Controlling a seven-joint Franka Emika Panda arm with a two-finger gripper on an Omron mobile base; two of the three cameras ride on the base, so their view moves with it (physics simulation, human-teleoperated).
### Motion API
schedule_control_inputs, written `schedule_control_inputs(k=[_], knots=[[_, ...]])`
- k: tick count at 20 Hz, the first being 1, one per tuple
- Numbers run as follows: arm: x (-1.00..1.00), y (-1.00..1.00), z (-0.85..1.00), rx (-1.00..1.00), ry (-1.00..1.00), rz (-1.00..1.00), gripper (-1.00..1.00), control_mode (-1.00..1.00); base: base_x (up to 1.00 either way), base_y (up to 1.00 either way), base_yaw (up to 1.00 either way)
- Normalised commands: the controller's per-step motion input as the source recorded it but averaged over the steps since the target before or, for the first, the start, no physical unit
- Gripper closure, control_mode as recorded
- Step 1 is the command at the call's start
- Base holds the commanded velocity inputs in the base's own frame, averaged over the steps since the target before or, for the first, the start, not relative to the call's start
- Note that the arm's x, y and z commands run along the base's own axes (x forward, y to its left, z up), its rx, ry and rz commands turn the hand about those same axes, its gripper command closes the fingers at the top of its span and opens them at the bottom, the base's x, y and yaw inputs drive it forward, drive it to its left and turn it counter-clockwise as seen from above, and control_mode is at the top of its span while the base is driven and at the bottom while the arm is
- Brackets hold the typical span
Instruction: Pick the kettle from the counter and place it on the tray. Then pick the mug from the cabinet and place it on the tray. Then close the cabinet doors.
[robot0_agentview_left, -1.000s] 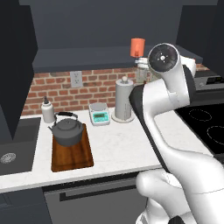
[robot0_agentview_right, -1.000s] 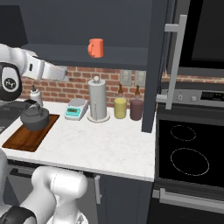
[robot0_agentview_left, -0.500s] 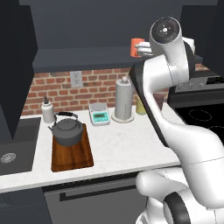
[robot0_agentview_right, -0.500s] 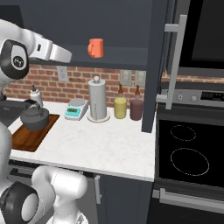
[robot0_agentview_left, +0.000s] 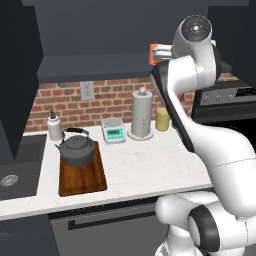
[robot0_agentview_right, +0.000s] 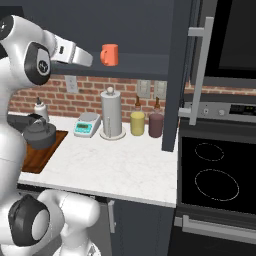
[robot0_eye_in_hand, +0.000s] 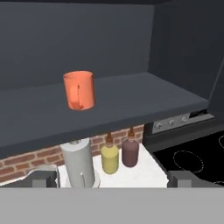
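Note:
The dark grey kettle (robot0_agentview_left: 77, 150) (robot0_agentview_right: 40, 136) stands on the brown wooden tray (robot0_agentview_left: 85, 180) (robot0_agentview_right: 42, 157) at the left of the white counter (robot0_agentview_left: 145, 160). An orange-red mug (robot0_eye_in_hand: 79, 90) (robot0_agentview_right: 109, 54) sits upright on the shelf (robot0_eye_in_hand: 131, 105) of the open cabinet, its handle facing the hand. My gripper (robot0_eye_in_hand: 113, 179) (robot0_agentview_right: 89, 58) is open and empty, held at shelf height a short way in front of the mug and apart from it. In the left base view my arm hides most of the mug (robot0_agentview_left: 154, 53). The right cabinet door (robot0_agentview_right: 181, 75) stands open, as does the left one (robot0_agentview_left: 17, 75).
A steel paper-towel cylinder (robot0_agentview_right: 112, 114), a small scale (robot0_agentview_right: 85, 125), a yellow jar (robot0_agentview_right: 137, 122) and a maroon jar (robot0_agentview_right: 156, 124) line the brick wall. A white bottle (robot0_agentview_left: 54, 127) stands behind the kettle. The sink (robot0_agentview_left: 10, 180) is at left, the stove (robot0_agentview_right: 215, 175) at right.
My arm has risen and the hand has lifted to shelf level, edging toward the mug. The jaws stayed open. Kettle, tray and mug have not moved.

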Motion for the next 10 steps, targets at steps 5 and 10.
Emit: schedule_control_inputs(k=[5, 10], knots=[[0.56, 0.00, -0.03, 0.00, 0.01, 0.07, -1.00, -1.00, 0.00, 0.00, 0.00], [0.50, -0.03, -0.01, 0.00, 0.01, 0.02, -1.00, -1.00, 0.00, 0.00, 0.00]])
